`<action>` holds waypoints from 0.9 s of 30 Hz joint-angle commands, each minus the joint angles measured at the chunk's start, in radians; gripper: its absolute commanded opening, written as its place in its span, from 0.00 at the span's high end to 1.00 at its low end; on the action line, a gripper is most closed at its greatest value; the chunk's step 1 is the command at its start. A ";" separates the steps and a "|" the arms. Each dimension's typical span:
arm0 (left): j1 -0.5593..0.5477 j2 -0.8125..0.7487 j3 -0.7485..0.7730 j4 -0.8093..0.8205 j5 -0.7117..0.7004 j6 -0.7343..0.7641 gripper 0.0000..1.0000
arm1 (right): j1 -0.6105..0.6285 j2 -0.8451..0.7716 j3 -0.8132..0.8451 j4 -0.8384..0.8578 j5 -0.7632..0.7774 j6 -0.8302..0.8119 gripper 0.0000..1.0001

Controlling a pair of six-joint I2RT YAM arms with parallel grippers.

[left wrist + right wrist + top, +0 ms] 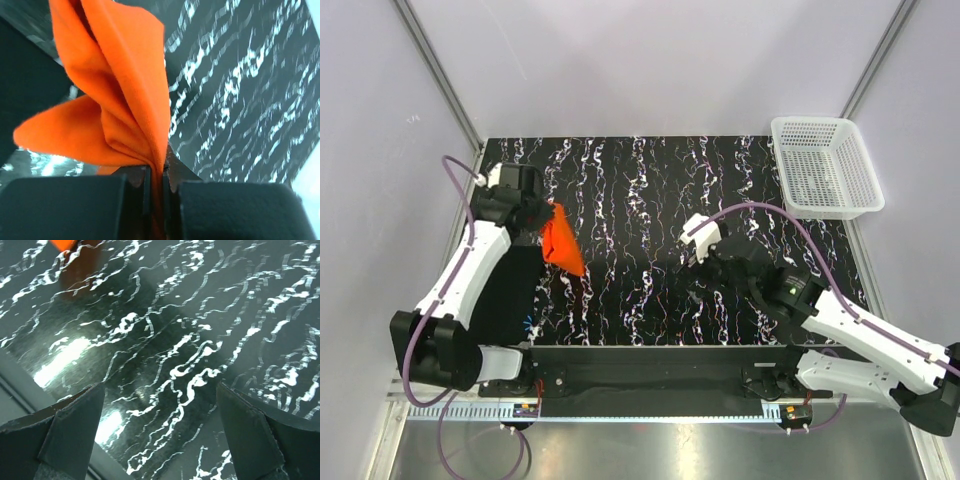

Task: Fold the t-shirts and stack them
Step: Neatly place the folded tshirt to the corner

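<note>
The left hand (157, 181) is clenched on a thin pinch of the vivid orange-red soft cloth t-shirt (125, 100). The shirt hangs bunched and twisted at the left of the overhead view, over the black white-veined marbled mat (650, 190). With so little cloth nipped, it could slip free or land crumpled instead of flat. The right hand (160, 405), spread wide and empty, sits well apart at centre right, too far off to help spread it. A low swing might also ruffle the plain black folded t-shirt (508, 290) at lower left.
</note>
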 commanded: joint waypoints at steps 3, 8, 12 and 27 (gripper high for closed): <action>0.061 0.019 0.167 -0.136 -0.128 0.080 1.00 | -0.003 0.011 0.016 0.014 -0.070 0.009 0.00; 0.126 0.056 0.238 -0.185 -0.125 0.150 1.00 | -0.003 -0.006 -0.010 0.022 -0.073 0.002 0.00; 0.204 0.053 0.281 -0.243 -0.137 0.176 1.00 | -0.003 -0.004 -0.024 0.022 -0.079 0.005 0.00; 0.427 -0.010 0.173 -0.283 -0.064 0.282 1.00 | -0.003 0.050 -0.016 0.054 -0.116 -0.002 0.00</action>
